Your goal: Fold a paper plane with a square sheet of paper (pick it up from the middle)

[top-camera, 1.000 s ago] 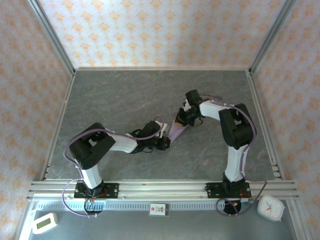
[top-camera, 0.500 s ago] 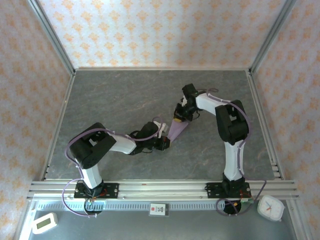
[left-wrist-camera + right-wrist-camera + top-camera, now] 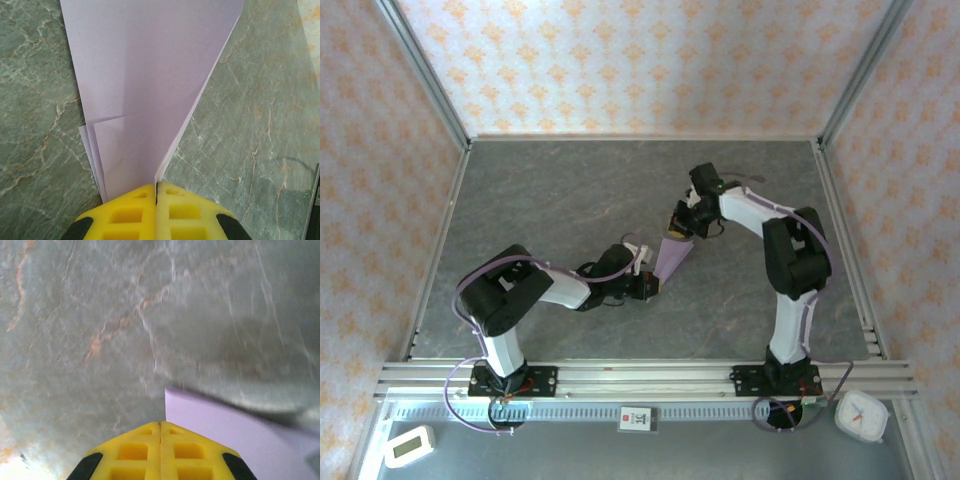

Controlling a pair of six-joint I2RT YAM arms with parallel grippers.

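Lavender paper plane [image 3: 145,75] in left hand [image 3: 156,187]

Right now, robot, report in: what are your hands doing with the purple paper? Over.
Left gripper shut on paper plane, narrow end. Right gripper shut on its wide end. Paper folded, spanning between them. Nothing in the way.

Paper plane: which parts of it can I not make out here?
Top external: the paper plane is too small to show creases; the left gripper covers its narrow end.
Left wrist: top edge cuts off its wide end.
Right wrist: blurred; whether the right gripper pinches it is unclear.
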